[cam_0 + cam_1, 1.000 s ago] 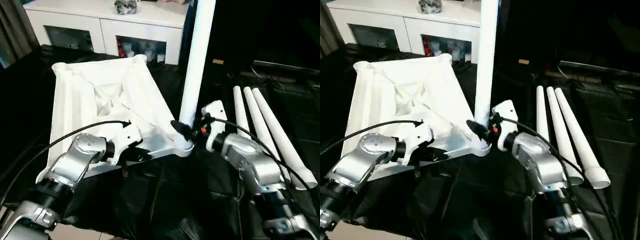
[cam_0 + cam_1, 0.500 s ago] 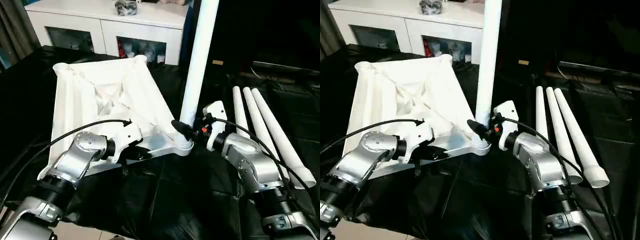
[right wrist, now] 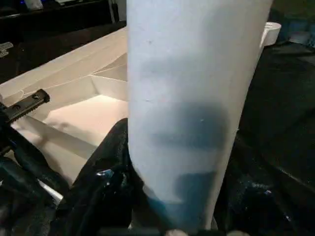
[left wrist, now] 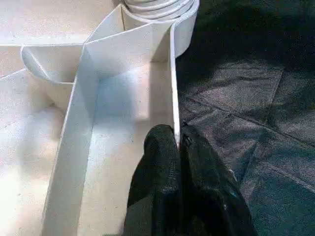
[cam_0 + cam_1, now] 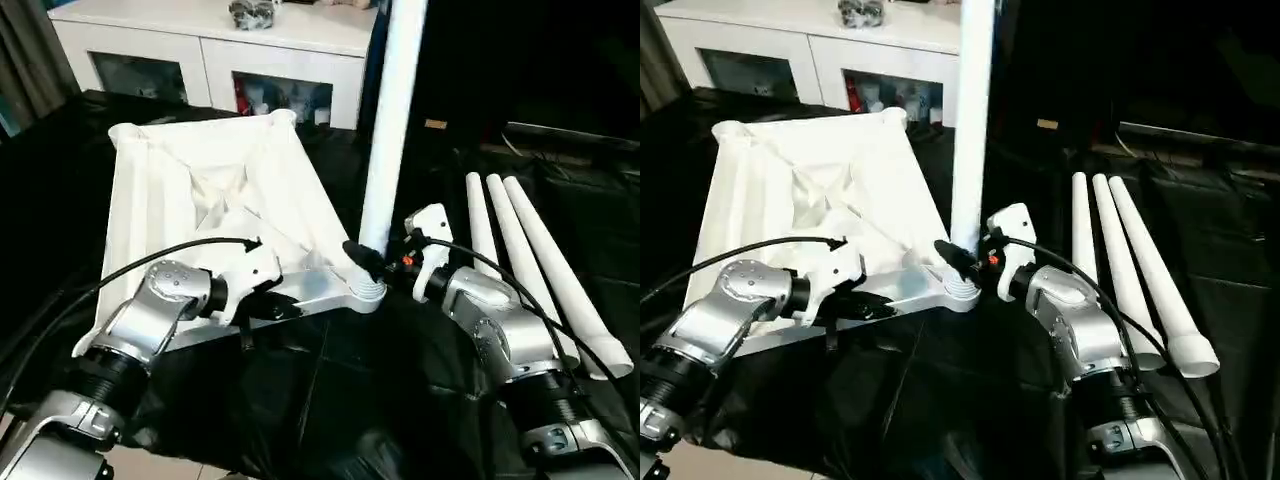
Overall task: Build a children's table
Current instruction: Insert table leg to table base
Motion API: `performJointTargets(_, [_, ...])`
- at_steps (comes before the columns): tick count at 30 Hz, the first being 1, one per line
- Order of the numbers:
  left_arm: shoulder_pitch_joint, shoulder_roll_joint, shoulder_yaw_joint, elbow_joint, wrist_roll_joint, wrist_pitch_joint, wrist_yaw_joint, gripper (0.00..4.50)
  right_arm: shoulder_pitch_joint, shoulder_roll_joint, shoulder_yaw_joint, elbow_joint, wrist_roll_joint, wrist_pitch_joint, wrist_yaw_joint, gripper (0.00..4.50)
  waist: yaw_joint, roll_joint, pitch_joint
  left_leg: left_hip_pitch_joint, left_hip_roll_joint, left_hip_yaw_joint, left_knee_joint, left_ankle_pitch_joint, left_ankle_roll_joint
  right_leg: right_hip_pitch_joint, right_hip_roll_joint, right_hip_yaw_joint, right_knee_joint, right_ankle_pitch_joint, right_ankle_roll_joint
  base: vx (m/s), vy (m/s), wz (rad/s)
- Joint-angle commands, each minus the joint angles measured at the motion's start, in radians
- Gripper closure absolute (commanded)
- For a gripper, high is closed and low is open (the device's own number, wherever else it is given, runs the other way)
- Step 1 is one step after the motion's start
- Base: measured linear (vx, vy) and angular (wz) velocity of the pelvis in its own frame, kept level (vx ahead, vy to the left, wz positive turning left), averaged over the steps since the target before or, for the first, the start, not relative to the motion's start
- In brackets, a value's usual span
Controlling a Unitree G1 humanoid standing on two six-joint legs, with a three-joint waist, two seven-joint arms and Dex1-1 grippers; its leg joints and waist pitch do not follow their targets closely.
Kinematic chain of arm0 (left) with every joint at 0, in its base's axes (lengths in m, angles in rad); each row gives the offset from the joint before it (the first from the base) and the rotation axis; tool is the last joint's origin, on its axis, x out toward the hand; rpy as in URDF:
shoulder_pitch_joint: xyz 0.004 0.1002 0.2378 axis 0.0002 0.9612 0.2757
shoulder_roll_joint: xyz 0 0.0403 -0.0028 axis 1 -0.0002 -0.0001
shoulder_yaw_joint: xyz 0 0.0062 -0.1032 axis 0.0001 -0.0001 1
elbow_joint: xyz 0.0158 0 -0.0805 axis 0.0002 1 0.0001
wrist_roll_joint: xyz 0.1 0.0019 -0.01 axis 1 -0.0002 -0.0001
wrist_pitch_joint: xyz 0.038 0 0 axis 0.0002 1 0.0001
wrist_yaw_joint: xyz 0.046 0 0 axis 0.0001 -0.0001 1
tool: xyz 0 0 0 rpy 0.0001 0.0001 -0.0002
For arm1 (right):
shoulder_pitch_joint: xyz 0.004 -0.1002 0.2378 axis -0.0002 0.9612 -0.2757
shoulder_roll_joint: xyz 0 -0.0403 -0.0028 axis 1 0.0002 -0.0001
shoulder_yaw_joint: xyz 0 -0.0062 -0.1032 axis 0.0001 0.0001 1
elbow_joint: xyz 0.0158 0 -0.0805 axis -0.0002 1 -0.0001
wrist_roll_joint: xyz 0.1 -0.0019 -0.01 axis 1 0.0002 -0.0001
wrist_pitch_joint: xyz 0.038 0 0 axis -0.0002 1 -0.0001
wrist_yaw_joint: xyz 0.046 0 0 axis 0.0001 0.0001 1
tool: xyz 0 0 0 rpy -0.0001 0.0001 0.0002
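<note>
The white tabletop (image 5: 200, 190) lies ribbed side up on black cloth. One long white leg (image 5: 390, 130) stands upright in the near right corner socket (image 5: 365, 295). My right gripper (image 5: 368, 262) is shut on this leg just above the socket; the right wrist view shows the leg (image 3: 192, 98) between the black fingers (image 3: 108, 167). My left gripper (image 5: 275, 305) is shut on the tabletop's thin near rim, pinched between its fingertips (image 4: 162, 147), a short way from the socket (image 4: 162, 10). Three more legs (image 5: 520, 250) lie side by side on the cloth to the right.
A white cabinet (image 5: 220, 40) with glass doors stands behind the tabletop, with a small dark object (image 5: 250, 12) on top. Black cloth (image 5: 330, 400) covers the work surface. Cables run along both silver forearms.
The upright leg leaned slightly right half a second ago and now stands straighter in the socket. Both grippers keep their holds.
</note>
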Motion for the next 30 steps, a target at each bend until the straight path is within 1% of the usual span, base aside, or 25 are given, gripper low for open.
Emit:
performJointTargets(1, [-0.013,-0.001,0.002,0.000,-0.010,-0.018,-0.010,4.50,0.014,-0.011,0.021,0.044,-0.026,0.028,0.003,2.64,0.000,0.002,-0.043,0.000,0.058,-0.021,-0.098,-0.207,-0.009,0.035,-0.079,0.045,-0.088,-0.283,-0.211,0.000,0.000,0.00])
performJointTargets(2, [-0.012,-0.003,0.005,-0.001,-0.009,-0.017,-0.010,4.50,0.014,-0.006,0.014,0.050,-0.021,0.024,0.006,2.64,0.000,0.003,-0.042,0.001,0.058,-0.021,-0.099,-0.220,-0.011,0.032,-0.080,0.046,-0.091,-0.313,-0.204,0.000,0.000,0.00])
performJointTargets(5, [-0.007,-0.005,0.009,-0.004,-0.008,-0.015,-0.008,4.50,0.019,0.013,-0.010,0.061,0.006,0.022,0.007,2.64,-0.001,0.002,-0.041,0.001,0.059,-0.022,-0.100,-0.232,-0.012,0.031,-0.081,0.046,-0.094,-0.339,-0.197,0.000,0.000,0.00])
performJointTargets(6, [-0.005,-0.006,0.011,-0.006,-0.007,-0.013,-0.006,4.50,0.023,0.022,-0.028,0.065,0.024,0.025,0.007,2.64,-0.001,0.002,-0.042,0.000,0.059,-0.022,-0.100,-0.228,-0.012,0.031,-0.082,0.047,-0.094,-0.338,-0.195,0.000,0.000,0.00])
performJointTargets(7, [-0.005,-0.006,0.011,-0.006,-0.007,-0.013,-0.006,4.50,0.023,0.022,-0.028,0.065,0.024,0.025,0.007,2.64,0.000,0.003,-0.042,0.001,0.059,-0.022,-0.100,-0.228,-0.011,0.030,-0.082,0.047,-0.094,-0.339,-0.196,0.000,0.000,0.00])
performJointTargets(8, [-0.001,-0.007,0.013,-0.008,-0.005,-0.012,-0.001,4.50,0.032,0.037,-0.068,0.069,0.069,0.037,0.011,2.64,-0.001,0.002,-0.042,0.001,0.059,-0.021,-0.100,-0.228,-0.008,0.030,-0.082,0.048,-0.095,-0.336,-0.197,0.000,0.000,0.00])
performJointTargets(10, [0.001,-0.009,0.016,-0.008,-0.004,-0.010,0.004,4.50,0.042,0.049,-0.103,0.072,0.110,0.050,0.015,2.64,0.000,0.002,-0.043,0.001,0.060,-0.022,-0.101,-0.221,-0.007,0.031,-0.081,0.047,-0.094,-0.326,-0.199,0.000,0.000,0.00])
performJointTargets(12, [0.001,-0.011,0.016,-0.006,-0.003,-0.012,0.008,4.50,0.056,0.050,-0.125,0.073,0.135,0.056,0.023,2.64,0.002,0.003,-0.044,0.001,0.061,-0.021,-0.101,-0.201,-0.003,0.033,-0.082,0.046,-0.092,-0.297,-0.207,0.000,0.000,0.00])
performJointTargets(14, [0.002,-0.016,0.016,-0.003,-0.001,-0.013,0.014,4.50,0.093,0.051,-0.135,0.073,0.150,0.051,0.043,2.64,0.006,0.000,-0.046,0.003,0.060,-0.015,-0.099,-0.176,0.008,0.033,-0.081,0.046,-0.091,-0.254,-0.217,0.000,0.000,0.00])
performJointTargets(16, [0.002,-0.018,0.018,-0.003,-0.001,-0.013,0.018,4.50,0.103,0.054,-0.138,0.075,0.152,0.047,0.045,2.64,0.009,-0.001,-0.047,0.000,0.059,-0.015,-0.099,-0.146,0.018,0.037,-0.082,0.045,-0.089,-0.222,-0.224,0.000,0.000,0.00])
performJointTargets(17, [0.001,-0.020,0.019,-0.002,0.002,-0.015,0.025,4.50,0.119,0.059,-0.139,0.086,0.145,0.031,0.044,2.64,0.012,-0.004,-0.045,0.000,0.059,-0.014,-0.100,-0.146,0.021,0.036,-0.081,0.044,-0.091,-0.236,-0.220,0.000,0.000,0.00])
performJointTargets(21, [0.000,-0.021,0.020,0.002,0.010,-0.019,0.038,4.50,0.161,0.071,-0.137,0.105,0.117,-0.020,0.036,2.64,0.018,-0.003,-0.043,0.001,0.060,-0.015,-0.105,-0.178,0.012,0.033,-0.084,0.045,-0.100,-0.327,-0.194,0.000,0.000,0.00])
performJointTargets(25, [-0.006,-0.025,0.023,0.008,0.014,-0.020,0.046,4.50,0.195,0.068,-0.126,0.107,0.071,-0.094,-0.004,2.64,0.020,-0.002,-0.041,0.001,0.061,-0.018,-0.110,-0.197,0.005,0.030,-0.084,0.045,-0.103,-0.361,-0.176,0.000,0.000,0.00])
performJointTargets(26, [-0.008,-0.027,0.025,0.009,0.015,-0.020,0.047,4.50,0.200,0.065,-0.122,0.105,0.059,-0.107,-0.012,2.64,0.020,-0.002,-0.040,0.003,0.062,-0.018,-0.112,-0.205,0.002,0.029,-0.083,0.044,-0.105,-0.370,-0.172,0.000,0.000,0.00])
performJointTargets(28, [-0.008,-0.027,0.025,0.009,0.017,-0.022,0.047,4.50,0.211,0.057,-0.109,0.082,0.033,-0.129,-0.026,2.64,0.020,0.001,-0.040,0.006,0.062,-0.018,-0.111,-0.213,0.000,0.026,-0.082,0.045,-0.106,-0.370,-0.172,0.000,0.000,0.00])
performJointTargets(29, [-0.008,-0.027,0.024,0.009,0.017,-0.022,0.047,4.50,0.215,0.055,-0.104,0.073,0.024,-0.134,-0.031,2.64,0.020,-0.001,-0.041,0.005,0.061,-0.018,-0.112,-0.206,-0.001,0.029,-0.082,0.045,-0.104,-0.351,-0.172,0.000,0.000,0.00])
performJointTargets(30, [-0.008,-0.027,0.025,0.009,0.018,-0.022,0.046,4.50,0.216,0.053,-0.101,0.068,0.018,-0.139,-0.036,2.64,0.020,-0.001,-0.041,0.004,0.062,-0.018,-0.113,-0.206,-0.001,0.029,-0.081,0.045,-0.104,-0.346,-0.173,0.000,0.000,0.00])
